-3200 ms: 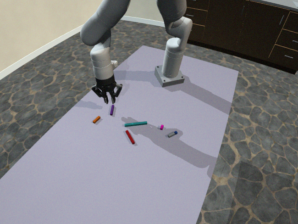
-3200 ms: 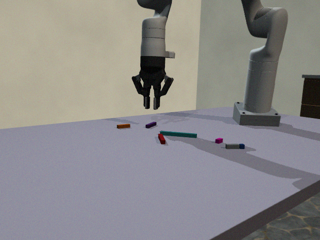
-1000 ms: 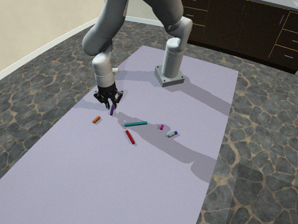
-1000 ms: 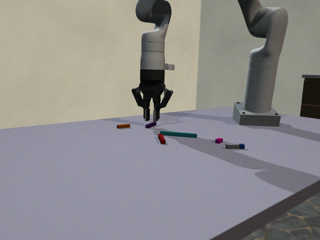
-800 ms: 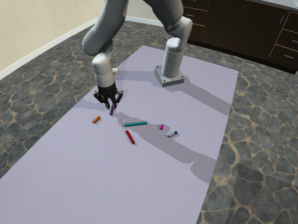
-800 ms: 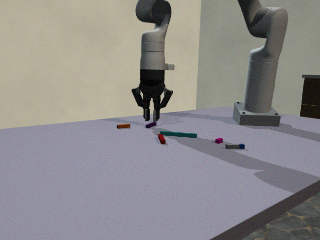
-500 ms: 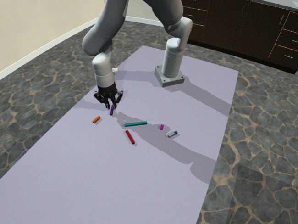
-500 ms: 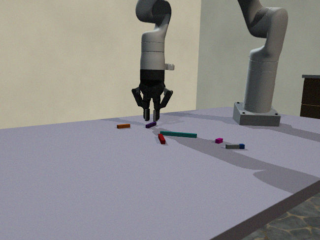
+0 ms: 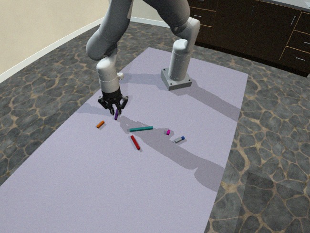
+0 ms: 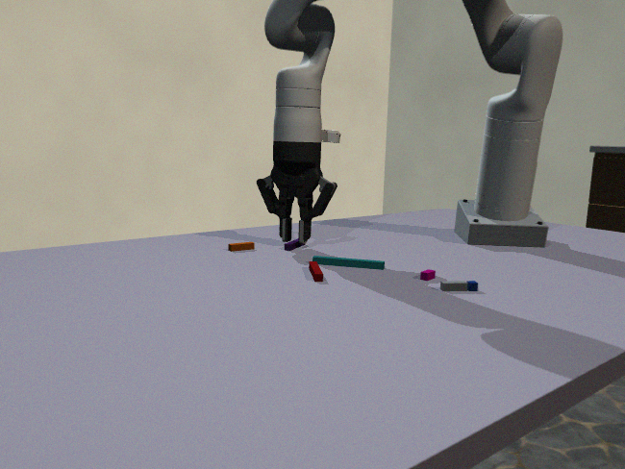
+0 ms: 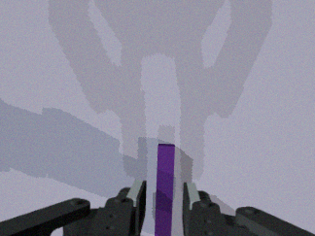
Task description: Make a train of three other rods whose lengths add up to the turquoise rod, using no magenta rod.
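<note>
The purple rod (image 9: 116, 114) lies flat on the table, at the back left of the group. My gripper (image 9: 115, 111) points straight down over it, with the fingertips low on either side of the rod's near end. In the wrist view the purple rod (image 11: 165, 188) runs between the finger pads with a gap on each side. The gripper (image 10: 295, 234) is partly open and holds nothing. The turquoise rod (image 9: 141, 129) lies to the right. The grey rod (image 9: 178, 139) and the blue rod (image 9: 182, 137) lie end to end at the far right.
An orange rod (image 9: 100, 124) lies to the left of the purple one. A red rod (image 9: 135, 142) lies in front of the turquoise rod. A magenta rod (image 9: 168, 132) sits just behind and left of the grey and blue pair. The arm's base (image 9: 176, 81) stands at the back.
</note>
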Robot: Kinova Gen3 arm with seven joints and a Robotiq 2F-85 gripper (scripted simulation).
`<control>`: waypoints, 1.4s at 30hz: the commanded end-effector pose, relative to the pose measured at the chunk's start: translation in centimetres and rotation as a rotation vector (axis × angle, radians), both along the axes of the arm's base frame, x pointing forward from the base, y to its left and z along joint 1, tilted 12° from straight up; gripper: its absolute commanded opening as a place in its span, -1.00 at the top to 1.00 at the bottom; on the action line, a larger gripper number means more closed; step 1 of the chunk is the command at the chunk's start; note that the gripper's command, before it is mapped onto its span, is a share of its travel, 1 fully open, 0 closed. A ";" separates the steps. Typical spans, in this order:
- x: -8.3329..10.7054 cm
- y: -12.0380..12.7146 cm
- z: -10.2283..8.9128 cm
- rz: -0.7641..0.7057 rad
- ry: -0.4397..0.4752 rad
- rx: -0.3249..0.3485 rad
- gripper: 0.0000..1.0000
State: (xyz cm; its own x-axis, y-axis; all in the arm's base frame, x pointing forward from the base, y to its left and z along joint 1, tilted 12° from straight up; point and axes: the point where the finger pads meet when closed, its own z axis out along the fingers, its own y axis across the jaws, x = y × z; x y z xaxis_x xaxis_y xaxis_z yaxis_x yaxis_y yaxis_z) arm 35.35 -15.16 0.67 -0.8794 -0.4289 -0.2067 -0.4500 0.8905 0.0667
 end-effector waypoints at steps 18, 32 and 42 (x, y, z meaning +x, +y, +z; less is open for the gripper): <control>0.0 0.0 -0.8 -0.001 0.003 0.000 0.52; 0.0 0.0 -0.8 -0.001 0.003 0.000 0.52; 0.0 0.0 -0.8 -0.001 0.003 0.000 0.52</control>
